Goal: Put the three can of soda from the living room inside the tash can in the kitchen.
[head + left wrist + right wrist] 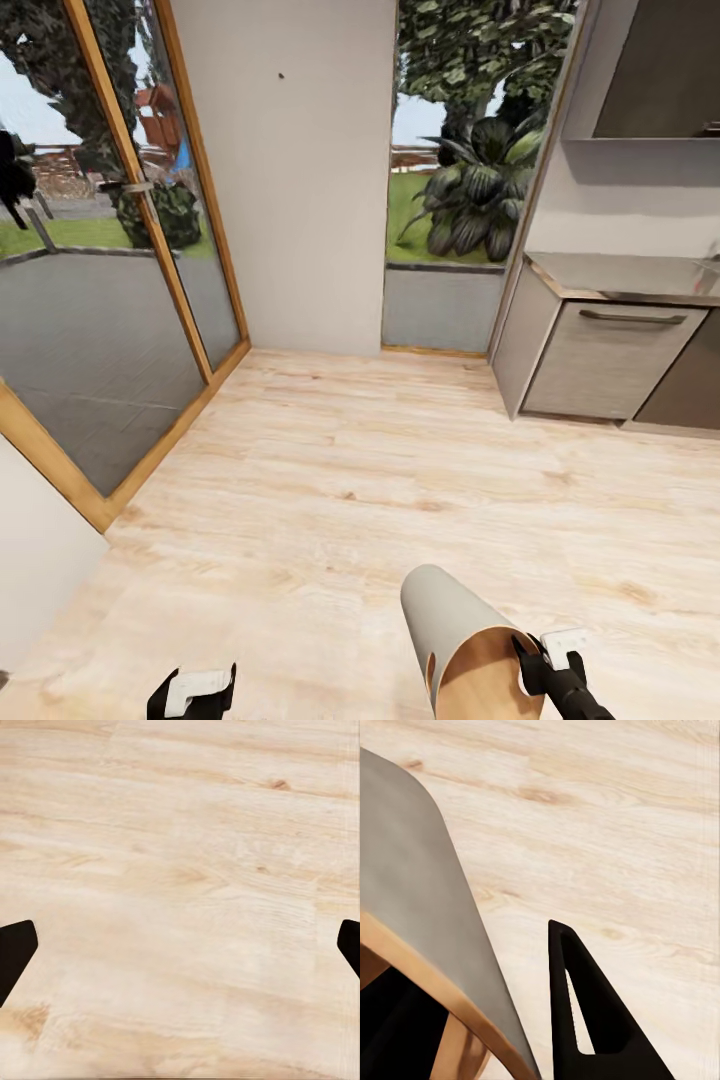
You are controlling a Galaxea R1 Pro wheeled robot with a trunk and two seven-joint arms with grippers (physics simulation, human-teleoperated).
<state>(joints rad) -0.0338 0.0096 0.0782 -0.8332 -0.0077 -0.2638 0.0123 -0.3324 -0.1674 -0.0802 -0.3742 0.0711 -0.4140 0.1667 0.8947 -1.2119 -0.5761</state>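
Observation:
My right gripper (535, 665) is shut on the rim of the tash can (455, 625), a pale grey tapered bin with an orange-brown inside. The bin hangs tilted above the wood floor, its mouth turned toward me. In the right wrist view one black finger (585, 1020) lies outside the grey wall (412, 870) and the other sits inside the bin. My left gripper (195, 695) is open and holds nothing; its two dark fingertips (15, 952) stand wide apart over bare floorboards. The cans of soda are out of view.
Wood-framed glass doors (110, 300) run along the left. A white wall (300, 180) and a tall window (450, 180) stand ahead. Grey cabinets with a handled drawer (610, 350) and a counter (630, 275) fill the right. Light wood floor (380, 480) lies between.

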